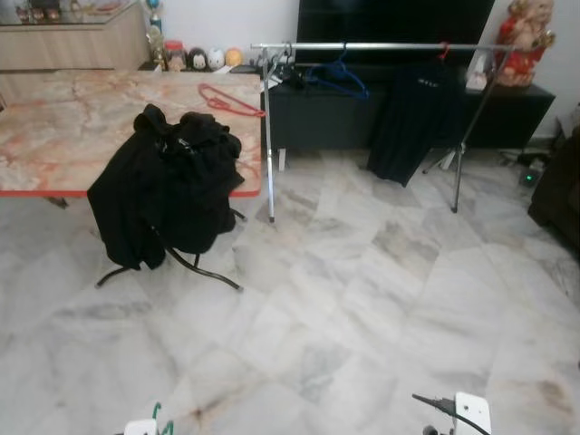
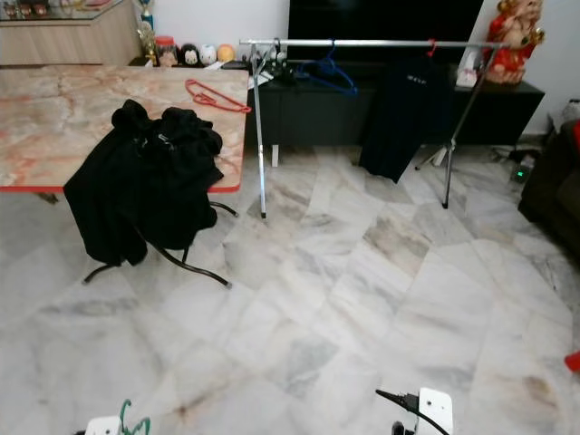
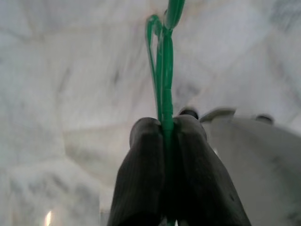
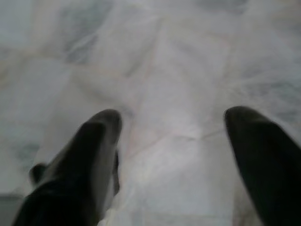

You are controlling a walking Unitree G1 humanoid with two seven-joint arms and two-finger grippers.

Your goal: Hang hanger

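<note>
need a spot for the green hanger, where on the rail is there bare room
The left gripper is shut on the green hanger. On the rail, the bare stretch lies between the blue hanger and the black garment. The end toward the table is crowded with dark items. The right gripper is open over marble floor.

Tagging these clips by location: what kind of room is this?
Probably a home living room: a dark TV console along the wall, a marble-topped folding table holding black clothes, a clothes rack and marble floor tiles.
</note>
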